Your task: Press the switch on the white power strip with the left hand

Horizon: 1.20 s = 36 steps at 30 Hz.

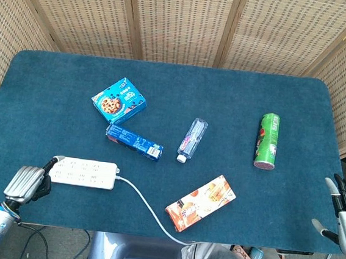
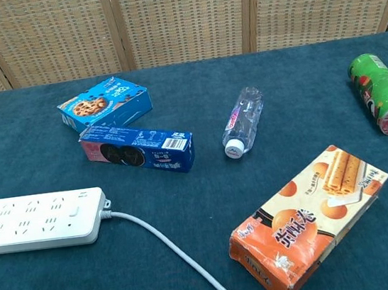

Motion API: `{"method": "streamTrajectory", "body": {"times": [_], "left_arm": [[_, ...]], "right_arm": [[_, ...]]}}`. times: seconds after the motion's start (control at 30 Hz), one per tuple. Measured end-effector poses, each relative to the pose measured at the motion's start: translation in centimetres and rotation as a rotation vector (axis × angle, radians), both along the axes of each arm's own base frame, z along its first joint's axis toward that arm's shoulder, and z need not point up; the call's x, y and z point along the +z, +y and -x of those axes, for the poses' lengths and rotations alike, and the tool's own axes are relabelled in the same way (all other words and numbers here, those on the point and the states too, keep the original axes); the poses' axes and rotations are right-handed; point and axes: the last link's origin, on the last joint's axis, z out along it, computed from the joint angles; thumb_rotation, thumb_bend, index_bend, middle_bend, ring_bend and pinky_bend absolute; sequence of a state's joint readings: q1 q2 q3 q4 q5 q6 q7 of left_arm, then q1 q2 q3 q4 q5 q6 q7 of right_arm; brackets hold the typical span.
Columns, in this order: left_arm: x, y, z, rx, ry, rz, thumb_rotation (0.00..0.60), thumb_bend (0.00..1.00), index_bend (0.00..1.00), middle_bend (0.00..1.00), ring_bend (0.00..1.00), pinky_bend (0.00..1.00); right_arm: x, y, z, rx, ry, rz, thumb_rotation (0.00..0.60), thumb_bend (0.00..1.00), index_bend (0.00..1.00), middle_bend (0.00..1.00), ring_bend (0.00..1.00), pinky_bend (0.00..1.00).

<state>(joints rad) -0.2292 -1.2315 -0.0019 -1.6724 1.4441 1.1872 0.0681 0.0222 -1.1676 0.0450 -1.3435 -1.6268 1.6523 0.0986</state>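
Observation:
The white power strip (image 1: 83,172) lies flat near the table's front left, its cable (image 1: 147,208) running off to the right and over the front edge. In the chest view the power strip (image 2: 39,221) shows its switch (image 2: 74,211) at the cable end. My left hand (image 1: 29,180) is just off the strip's left end, the end away from the switch. Its fingers are curled in except the straight index finger, a pale grey fingertip (image 1: 52,161) reaches the strip's corner, and it holds nothing. My right hand (image 1: 344,210) stays at the table's front right edge, fingers spread.
Behind the strip are a blue cookie box (image 1: 119,100) and a dark blue biscuit box (image 1: 134,141). A water bottle (image 1: 192,140) lies mid-table, an orange wafer box (image 1: 201,202) at the front, a green can (image 1: 267,140) to the right.

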Motion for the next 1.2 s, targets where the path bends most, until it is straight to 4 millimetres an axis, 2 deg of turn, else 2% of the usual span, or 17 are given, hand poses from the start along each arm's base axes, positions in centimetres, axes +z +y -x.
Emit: {"method": "streamTrajectory", "body": {"times": [0.17,0.57,0.73,1.2], "left_arm": [[-1.2,0.5,-1.3,0.017,0.012,0.031,0.600,1.00,0.28,1.00,1.00,1.00],[-4.9,1.9,-4.0,0.037,0.011,0.135,0.600,1.00,0.28,1.00,1.00,1.00],[-5.6,2.4,-5.3,0.026,-0.004,0.141,0.600,1.00,0.28,1.00,1.00,1.00],[-7.3,2.8,-6.2,0.030,0.032,0.205,0.600,1.00,0.28,1.00,1.00,1.00]], "right_arm": [[0.0,0.0,0.2,-0.004,-0.003,-0.004,0.600,0.00,0.00,0.00,0.00,0.00],[0.1,0.0,0.6,-0.023,-0.005,-0.013,0.600,0.00,0.00,0.00,0.00,0.00],[0.3,-0.1,0.9,-0.031,-0.008,-0.013,0.600,0.00,0.00,0.00,0.00,0.00],[0.3,-0.2,1.3,-0.049,-0.007,-0.021,0.600,0.00,0.00,0.00,0.00,0.00]]}}
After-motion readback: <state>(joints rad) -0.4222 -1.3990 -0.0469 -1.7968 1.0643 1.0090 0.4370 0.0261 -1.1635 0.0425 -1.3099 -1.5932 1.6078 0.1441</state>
